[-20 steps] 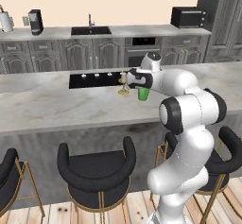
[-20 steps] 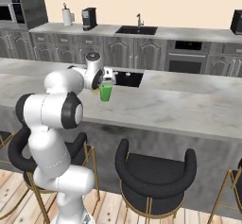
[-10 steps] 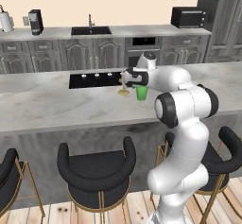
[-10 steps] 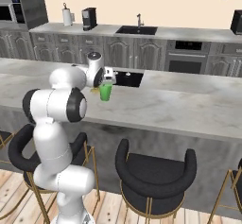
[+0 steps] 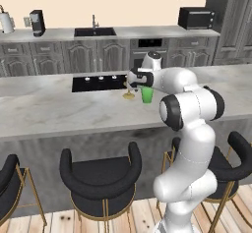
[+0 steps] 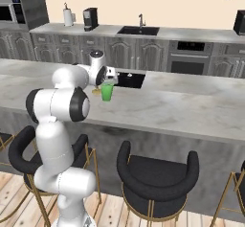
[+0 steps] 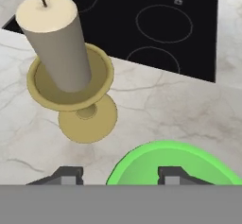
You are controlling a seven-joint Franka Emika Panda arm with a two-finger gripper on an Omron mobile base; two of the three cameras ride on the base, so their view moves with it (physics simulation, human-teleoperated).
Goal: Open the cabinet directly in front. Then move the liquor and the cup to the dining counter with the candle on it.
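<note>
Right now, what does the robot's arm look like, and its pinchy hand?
The arm is glossy white, built from fat rounded segments with dark bands at the joints. The gripper has two small dark finger tips. No cables show.

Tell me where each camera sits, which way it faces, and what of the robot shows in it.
Left base view: behind the arm on its left, looking forward and down at the dining counter; the arm rises at lower right.
Right base view: behind on its right, same counter; the arm rises at lower left.
Hand view: on the hand, looking down; fingers show at the bottom.
All three share the green cup beside the candle and the black cooktop.
</note>
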